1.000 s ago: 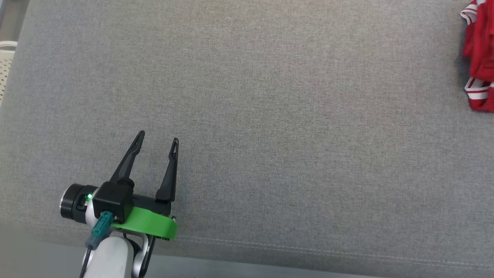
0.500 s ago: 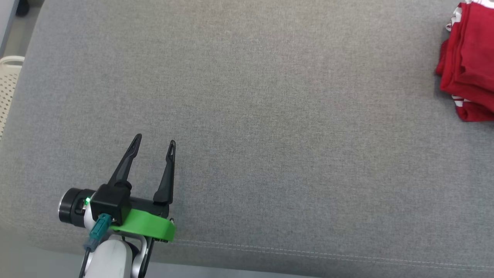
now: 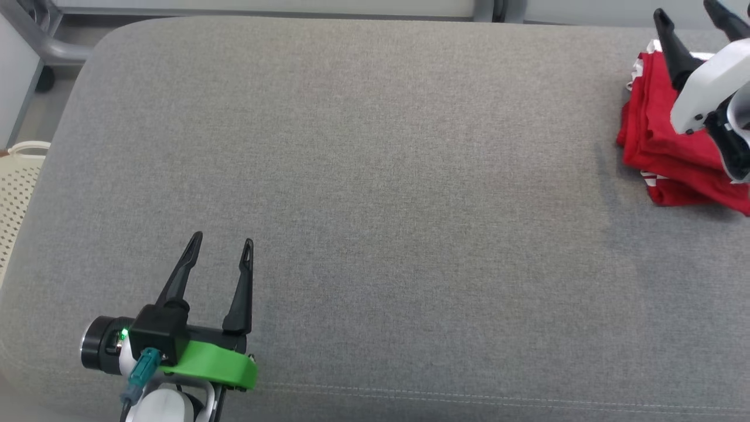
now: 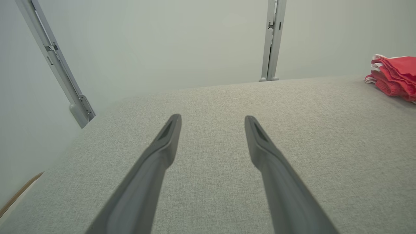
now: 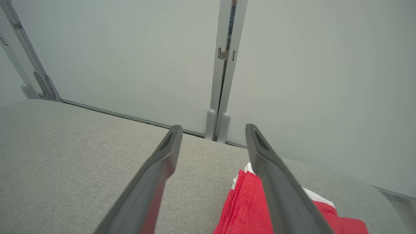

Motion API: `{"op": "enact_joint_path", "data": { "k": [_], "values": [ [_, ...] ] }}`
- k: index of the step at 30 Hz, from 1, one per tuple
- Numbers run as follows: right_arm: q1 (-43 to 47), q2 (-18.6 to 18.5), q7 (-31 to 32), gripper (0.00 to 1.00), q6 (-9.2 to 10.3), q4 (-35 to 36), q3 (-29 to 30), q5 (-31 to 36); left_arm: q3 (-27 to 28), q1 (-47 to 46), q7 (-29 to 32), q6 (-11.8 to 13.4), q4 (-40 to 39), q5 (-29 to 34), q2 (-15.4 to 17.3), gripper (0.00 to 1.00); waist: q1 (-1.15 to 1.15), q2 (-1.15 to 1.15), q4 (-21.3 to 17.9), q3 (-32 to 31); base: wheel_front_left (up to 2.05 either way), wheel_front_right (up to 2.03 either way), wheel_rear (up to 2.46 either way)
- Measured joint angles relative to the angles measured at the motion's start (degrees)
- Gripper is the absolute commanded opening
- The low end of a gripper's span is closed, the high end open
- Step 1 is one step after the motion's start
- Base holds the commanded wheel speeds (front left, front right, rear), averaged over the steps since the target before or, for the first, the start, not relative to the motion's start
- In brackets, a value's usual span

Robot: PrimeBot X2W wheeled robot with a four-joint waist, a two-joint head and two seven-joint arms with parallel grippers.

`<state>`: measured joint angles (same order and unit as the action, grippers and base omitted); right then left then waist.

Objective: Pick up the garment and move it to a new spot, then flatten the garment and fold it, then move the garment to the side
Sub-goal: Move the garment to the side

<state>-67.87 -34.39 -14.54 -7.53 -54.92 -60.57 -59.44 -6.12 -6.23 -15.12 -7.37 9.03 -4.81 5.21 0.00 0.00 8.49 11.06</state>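
Observation:
The garment (image 3: 662,140) is red with white trim and lies folded in a stack at the far right of the grey cushion (image 3: 375,193). My right gripper (image 3: 688,14) hovers open over it, fingers spread and nothing between them. In the right wrist view the red garment (image 5: 247,204) lies under the right finger, apart from it. My left gripper (image 3: 221,240) stands open at the lower left above bare cushion, far from the garment. The left wrist view has the garment (image 4: 395,78) at the far right edge.
A cream perforated basket (image 3: 14,193) stands off the cushion's left edge. Pale wall panels with grey metal posts (image 5: 224,71) rise behind the cushion. The cushion's front seam (image 3: 469,398) runs along the bottom.
The head camera has tilted and turned, bringing the cushion's far edge and more of the garment into view. The right gripper now shows above the folded garment. The left gripper has risen a little, still open.

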Motion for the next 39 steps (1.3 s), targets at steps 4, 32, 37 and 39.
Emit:
{"op": "enact_joint_path", "data": {
  "k": [4,32,37,39],
  "values": [
    [3.4,1.5,-0.3,1.0,0.0,2.9,6.5,2.1,0.6,1.0,0.0,0.0,0.1,0.3,0.0,1.0,0.0,0.0,-0.6,-2.2,0.0,0.0,0.0],
    [47.6,18.7,-0.5,1.0,0.01,31.7,47.3,33.7,5.7,7.3,0.0,1.9,-0.2,0.5,0.0,1.0,0.0,0.0,-6.2,-11.1,0.0,0.0,0.0],
    [51.8,20.7,-0.5,1.0,0.02,34.8,49.9,36.3,6.4,8.5,0.0,2.2,-0.5,0.5,0.0,1.0,0.0,0.0,-7.5,-11.8,0.0,0.0,0.0],
    [53.5,21.9,-0.5,1.0,0.02,35.8,50.2,36.5,6.6,8.9,0.0,2.2,-0.5,0.5,-0.1,1.0,0.0,0.0,-7.9,-12.1,0.0,0.0,0.0]
  ]
}}
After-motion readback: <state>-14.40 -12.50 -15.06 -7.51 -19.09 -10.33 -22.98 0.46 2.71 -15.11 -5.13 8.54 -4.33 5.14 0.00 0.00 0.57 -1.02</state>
